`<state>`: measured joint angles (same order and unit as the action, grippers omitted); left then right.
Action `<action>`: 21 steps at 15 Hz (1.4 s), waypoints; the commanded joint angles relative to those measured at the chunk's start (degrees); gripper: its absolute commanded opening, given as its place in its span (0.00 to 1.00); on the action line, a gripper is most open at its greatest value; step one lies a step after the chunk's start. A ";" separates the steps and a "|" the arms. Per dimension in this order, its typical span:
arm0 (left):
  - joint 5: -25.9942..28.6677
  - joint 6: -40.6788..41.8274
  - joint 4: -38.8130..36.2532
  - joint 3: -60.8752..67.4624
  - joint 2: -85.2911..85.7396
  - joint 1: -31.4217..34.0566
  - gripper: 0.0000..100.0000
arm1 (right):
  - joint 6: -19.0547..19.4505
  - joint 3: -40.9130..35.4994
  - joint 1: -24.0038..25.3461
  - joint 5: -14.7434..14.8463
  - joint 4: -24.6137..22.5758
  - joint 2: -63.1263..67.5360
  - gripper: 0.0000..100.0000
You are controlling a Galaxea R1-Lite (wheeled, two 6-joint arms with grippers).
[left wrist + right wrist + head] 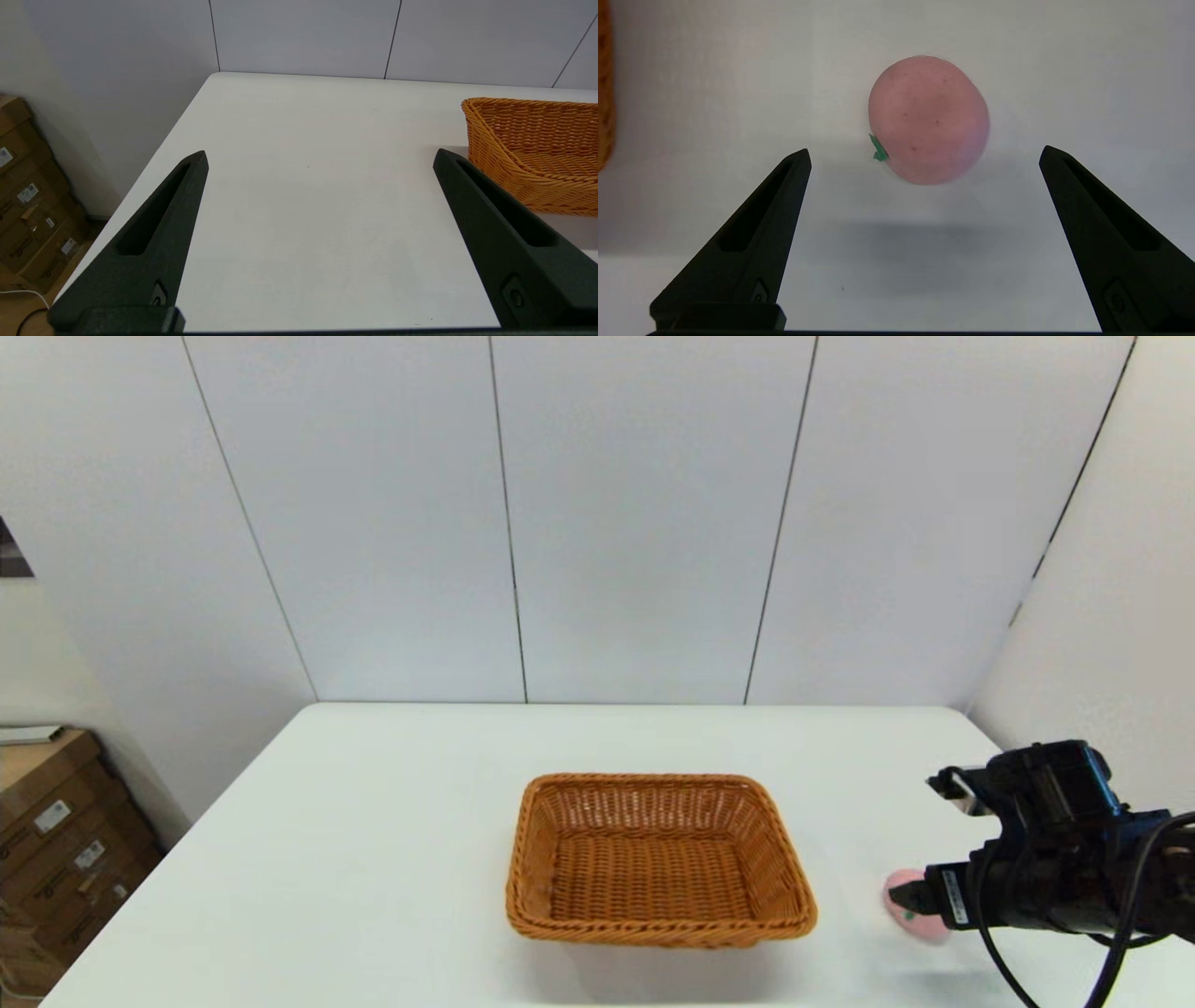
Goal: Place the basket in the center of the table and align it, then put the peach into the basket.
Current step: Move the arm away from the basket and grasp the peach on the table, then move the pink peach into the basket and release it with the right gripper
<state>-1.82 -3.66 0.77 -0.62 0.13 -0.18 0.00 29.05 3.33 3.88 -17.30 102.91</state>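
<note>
- On the white counter [373,859], near its middle, sits the basket [658,859], orange-brown wicker, upright, with its long sides running square to the counter's front edge and nothing inside it.
- To the basket's right, apart from it and near the counter's front right corner, the peach [904,903] rests on the bare surface; only part of it shows in the head view, behind the black arm.
- The right gripper [924,154] hangs over the peach [929,119] with its fingers [756,233] spread wide, one to each side and short of the fruit, touching nothing; the small green leaf mark [879,150] faces the finger nearer the basket.
- A strip of the basket's rim [603,84] shows at the edge of the right wrist view.
- The left gripper [320,158] is open too, holding nothing, poised over bare counter on the basket's left side, with the basket's corner [528,144] just beyond one finger.
- Cardboard boxes [56,840] stand on the floor left of the counter.
</note>
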 commanded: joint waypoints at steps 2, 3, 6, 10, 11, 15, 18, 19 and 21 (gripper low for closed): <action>-0.03 -0.12 0.02 0.01 -0.13 0.01 1.00 | 0.00 -0.13 0.01 -0.01 -0.28 2.91 1.00; -0.03 -0.12 0.02 0.01 -0.13 0.01 1.00 | 0.00 -0.13 0.01 -0.01 -0.28 2.82 1.00; -0.03 -0.21 0.02 0.01 -0.13 0.01 1.00 | 0.00 -0.13 0.01 -0.19 -0.28 3.43 0.00; -0.03 -0.30 0.02 0.01 -0.13 0.01 1.00 | 0.00 0.04 -0.08 -1.33 -0.28 3.70 0.00; 0.06 -0.21 0.02 0.01 -0.13 0.01 1.00 | 0.00 -0.05 -0.08 -1.33 -0.28 3.96 0.00; -0.03 -0.30 0.02 0.01 -0.13 0.01 1.00 | 0.00 -0.40 -0.25 -1.33 -0.28 3.96 0.00; -0.03 -0.39 0.02 0.01 -0.13 0.01 1.00 | 0.00 -0.40 -0.52 -1.33 -0.28 3.96 0.00; -0.03 -0.39 0.02 0.01 -0.13 0.01 1.00 | 0.00 -0.40 -0.52 -1.33 -0.28 3.87 0.00; -0.03 -0.39 0.02 0.09 -0.13 0.01 1.00 | 0.00 -0.22 -0.34 -1.33 -0.37 2.12 0.00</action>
<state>-1.82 -3.99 0.79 -0.57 0.07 -0.18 0.00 28.66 2.83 2.56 -17.53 106.81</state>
